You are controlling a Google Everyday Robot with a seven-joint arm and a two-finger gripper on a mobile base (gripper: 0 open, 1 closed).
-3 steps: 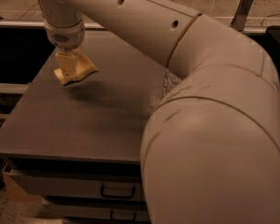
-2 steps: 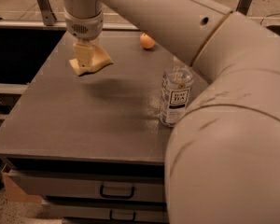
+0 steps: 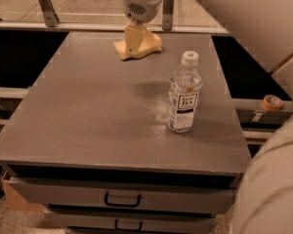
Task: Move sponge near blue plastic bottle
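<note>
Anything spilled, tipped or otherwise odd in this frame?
Nothing stands out. The blue plastic bottle stands upright and capped, with no spill around it. The gripper holds the sponge, bent, over the table's far side.

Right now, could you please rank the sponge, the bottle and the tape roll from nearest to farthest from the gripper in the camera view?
1. Sponge: held in the gripper, over the far end of the table.
2. Bottle: upright on the table's right side, nearer the camera.
3. Tape roll: off the table, on a ledge at far right.
</note>
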